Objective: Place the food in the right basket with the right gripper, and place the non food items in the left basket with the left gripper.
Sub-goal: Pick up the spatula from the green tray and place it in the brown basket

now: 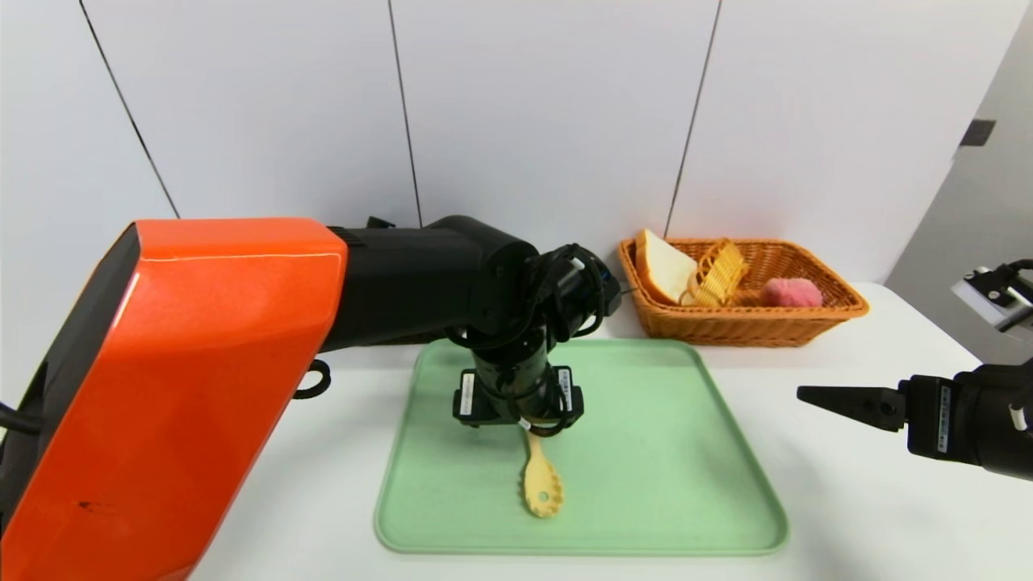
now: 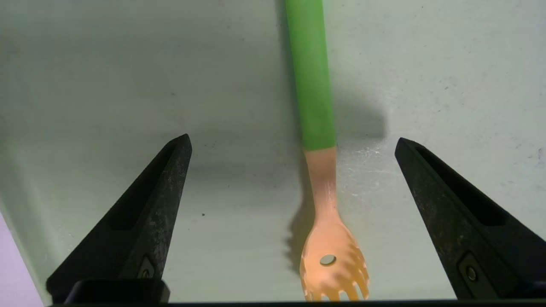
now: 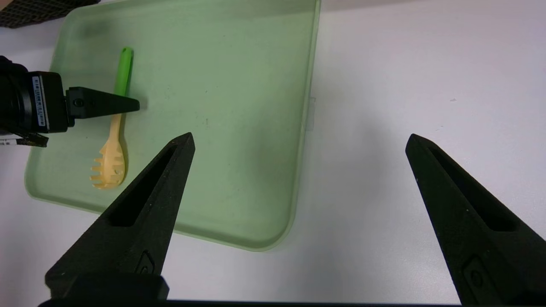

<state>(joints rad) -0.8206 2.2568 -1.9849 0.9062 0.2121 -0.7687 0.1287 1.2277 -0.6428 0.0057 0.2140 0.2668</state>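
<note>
We see our left gripper (image 2: 292, 145) spread wide over the pale green plastic tray (image 1: 646, 516), its two black fingers (image 2: 145, 221) straddling the pasta spoon with the tan slotted head and green handle (image 2: 318, 140) without touching it. The spoon lies flat on the tray, left of centre, head toward the near edge. Our right gripper (image 3: 298, 145) hangs wide apart over the white table (image 1: 871, 516), right of the tray. The woven orange wicker basket (image 1: 807, 327) at far right holds a slice of white bread (image 1: 663, 268), a yellow ridged item (image 1: 718, 273) and a pink round item (image 1: 792, 292).
</note>
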